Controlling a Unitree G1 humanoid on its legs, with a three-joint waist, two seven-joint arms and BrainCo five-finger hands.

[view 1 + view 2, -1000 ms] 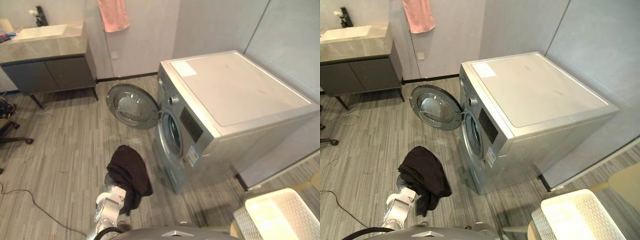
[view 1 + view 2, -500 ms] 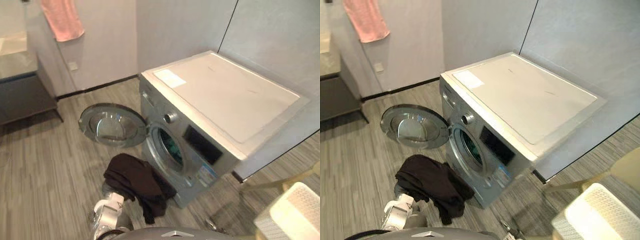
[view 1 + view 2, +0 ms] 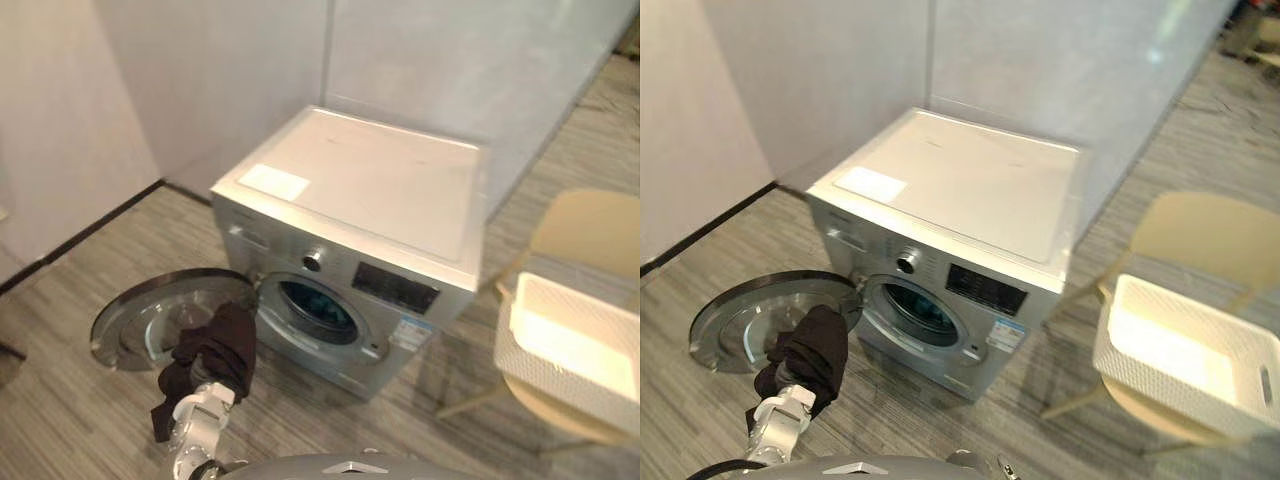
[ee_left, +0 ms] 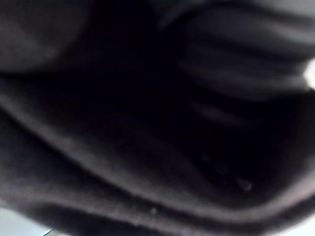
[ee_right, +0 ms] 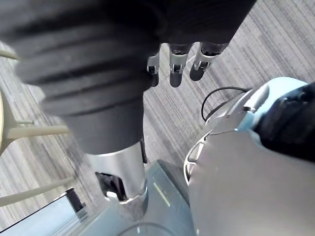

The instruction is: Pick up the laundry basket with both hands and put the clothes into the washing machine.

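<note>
- Step in hand, as I judge it: loading. A black crumpled garment is draped over the left hand; whether the fingers pinch it I cannot tell, since the cloth hides them.
- The silver front-loading washing machine stands ahead of that hand, its round porthole door swung open just behind the cloth and the drum mouth just to the hand's right.
- The white perforated laundry basket sits on a pale chair, well apart to the right.
- The right hand hangs idle, fingers relaxed, holding nothing.
- Next move: carry the garment right and forward into the mouth, clear of the rim.
- Against half a second ago the whole view has swung round; the garment hangs more bunched.
</note>
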